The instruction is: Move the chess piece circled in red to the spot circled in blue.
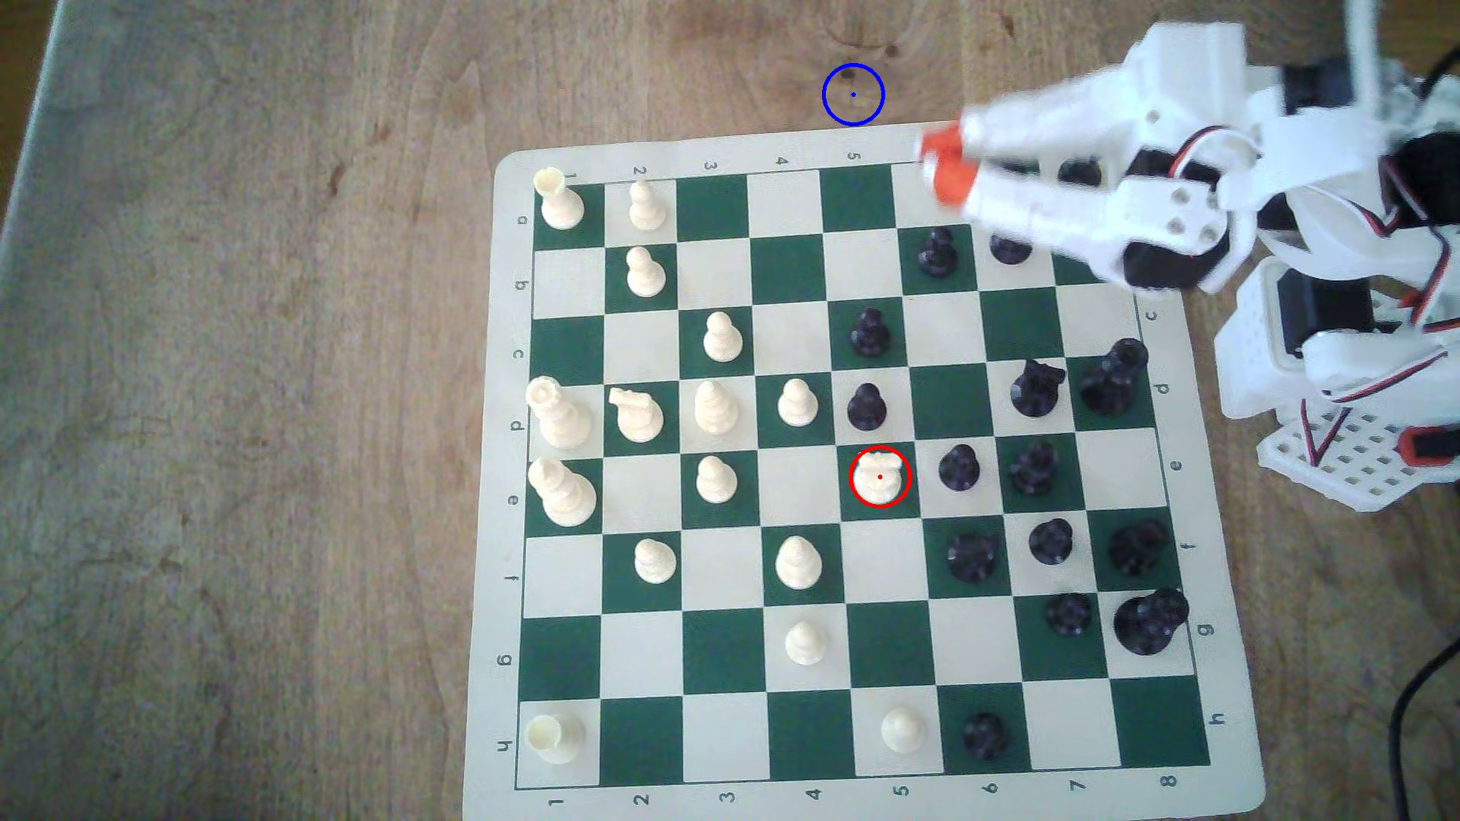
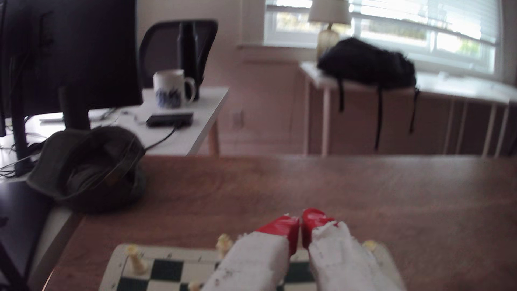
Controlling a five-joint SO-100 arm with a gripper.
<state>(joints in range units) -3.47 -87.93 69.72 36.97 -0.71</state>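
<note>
My end effector [image 1: 940, 170] is clenched, empty, above the board's [image 1: 798, 264] edge; the knight [image 1: 879, 477] stands well apart.

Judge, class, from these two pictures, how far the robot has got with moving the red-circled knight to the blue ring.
Nothing looks done: the cream knight stands in its red circle on the board, and the blue ring on the bare wood holds no piece. In hand: the gripper hangs blurred over the board's far edge, red tips together, holding nothing. Left: reach the knight, grasp it, carry it to the ring, release.
</note>
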